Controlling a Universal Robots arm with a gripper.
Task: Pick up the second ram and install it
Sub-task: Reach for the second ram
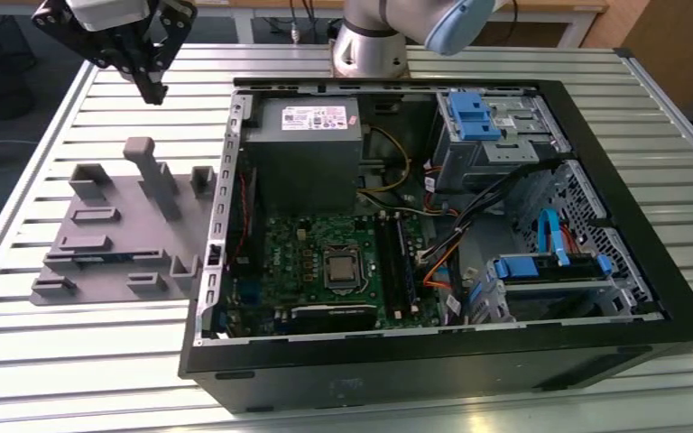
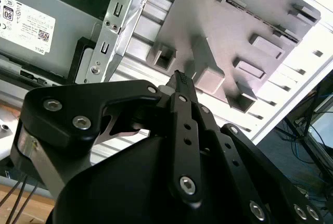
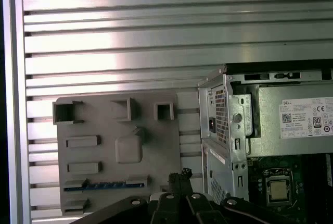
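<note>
The gripper (image 1: 152, 92) hangs over the table (image 1: 69, 361), above and apart from the grey tray (image 1: 112, 236), jaws together and empty. The ram (image 3: 104, 185) sits in a tray slot, beside the open case (image 1: 443, 370)
</note>
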